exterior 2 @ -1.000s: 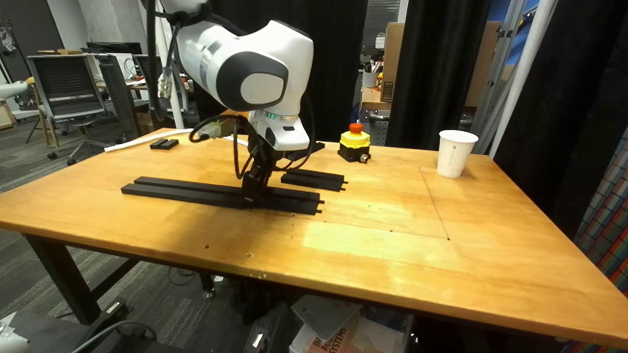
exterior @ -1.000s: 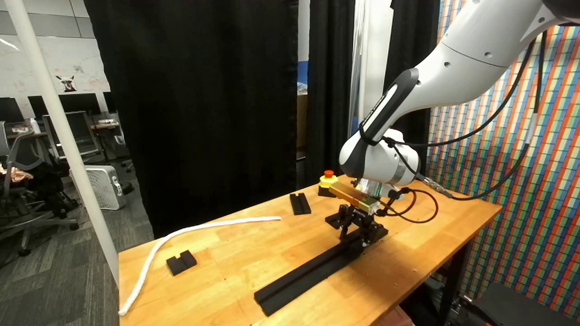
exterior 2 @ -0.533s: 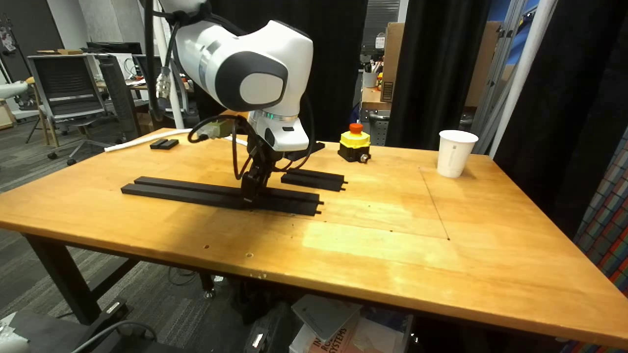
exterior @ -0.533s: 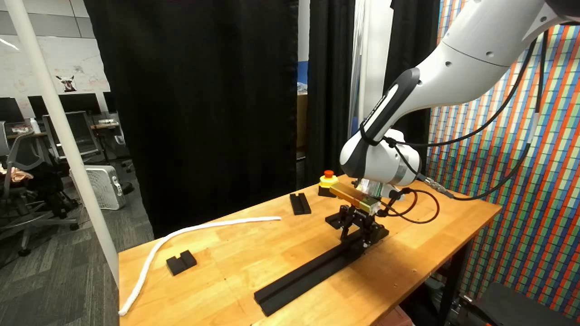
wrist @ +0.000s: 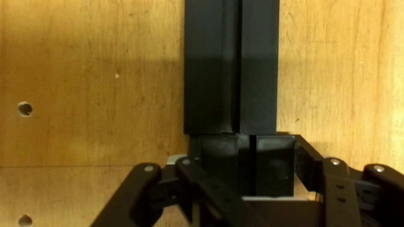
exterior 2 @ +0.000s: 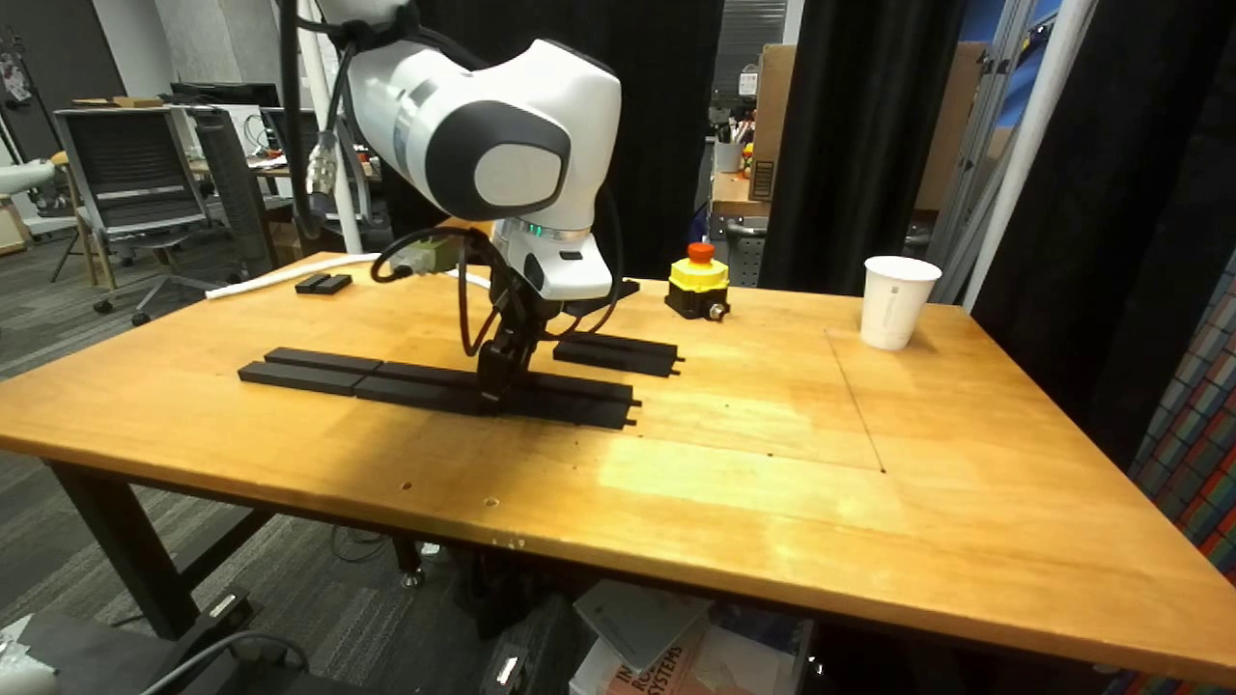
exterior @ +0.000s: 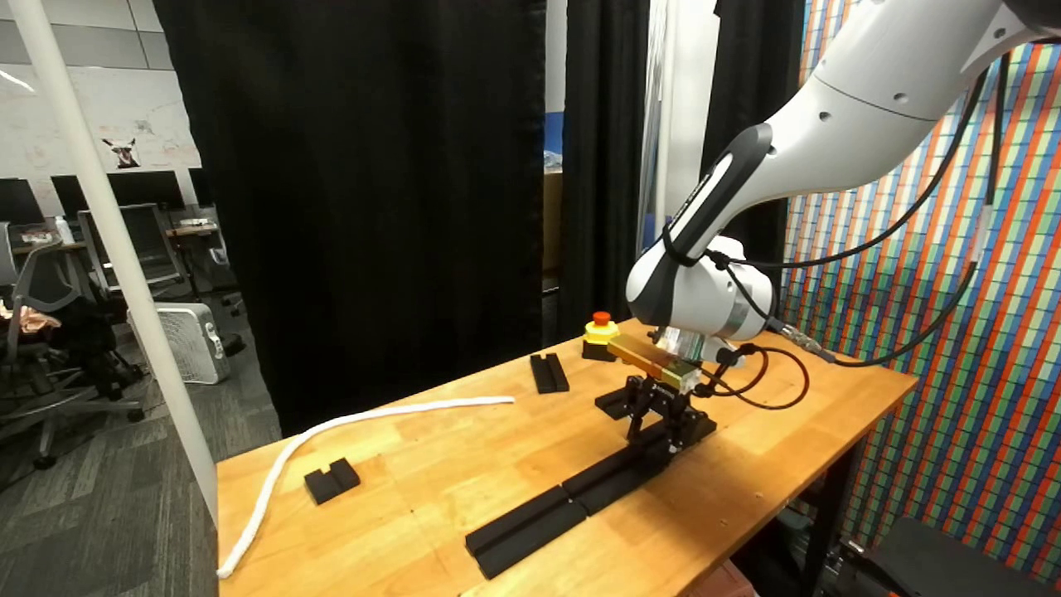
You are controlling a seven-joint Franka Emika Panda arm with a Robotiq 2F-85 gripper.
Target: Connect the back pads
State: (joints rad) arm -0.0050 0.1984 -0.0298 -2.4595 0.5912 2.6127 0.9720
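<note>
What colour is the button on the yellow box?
The button is red, clearest in an exterior view.

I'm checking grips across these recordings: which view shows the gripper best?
The wrist view: up close, the gripper is closed on a black pad, a finger along each side. Both exterior views show it farther off, dark against black pads, its grip hard to judge.

On the table (exterior 2: 734,541) lie back pads (exterior 2: 415,392) (cup (exterior 2: 893,307) well apart).

The hand (exterior: 653,442) grips one of a row of black pads (exterior: 617,485), the nearest pad (exterior: 526,530) perhaps just apart.
</note>
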